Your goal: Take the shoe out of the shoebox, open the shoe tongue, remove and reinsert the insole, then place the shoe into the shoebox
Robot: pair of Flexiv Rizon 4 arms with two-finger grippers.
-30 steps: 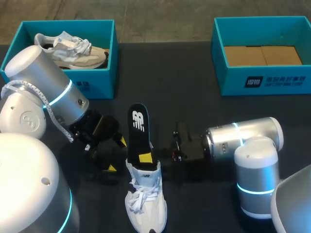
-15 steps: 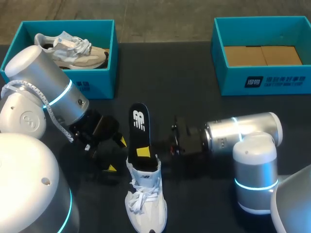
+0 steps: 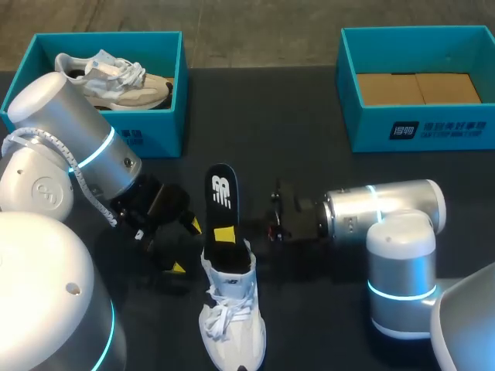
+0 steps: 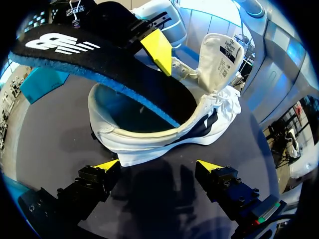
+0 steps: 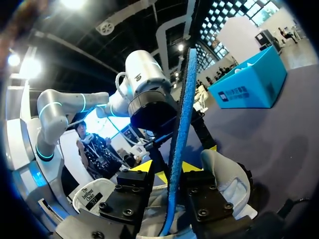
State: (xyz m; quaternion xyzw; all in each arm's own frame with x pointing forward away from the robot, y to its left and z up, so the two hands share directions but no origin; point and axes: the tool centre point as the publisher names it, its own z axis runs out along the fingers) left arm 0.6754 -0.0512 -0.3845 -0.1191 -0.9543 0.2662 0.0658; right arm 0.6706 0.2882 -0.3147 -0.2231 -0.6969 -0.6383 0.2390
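Note:
A white shoe (image 3: 230, 317) lies on the dark table with its heel toward the far side and its tongue (image 4: 219, 55) folded up. A black insole (image 3: 220, 193) with a blue underside (image 5: 182, 114) stands slanted in the shoe's opening, its front end inside. My right gripper (image 3: 226, 236) comes in from the right and is shut on the insole's edge, one yellow fingertip (image 4: 157, 45) on its top face. My left gripper (image 4: 157, 164) is open beside the shoe's heel (image 4: 129, 144), touching nothing.
A teal shoebox (image 3: 158, 131) at the far left holds a second white and beige shoe (image 3: 116, 77). Another teal box (image 3: 418, 127) with a cardboard floor stands at the far right. My left arm (image 5: 144, 84) is to the left of the insole.
My right arm has shifted a little to the left, and its fingertip now sits slightly higher along the insole. The left arm and the shoe have not moved.

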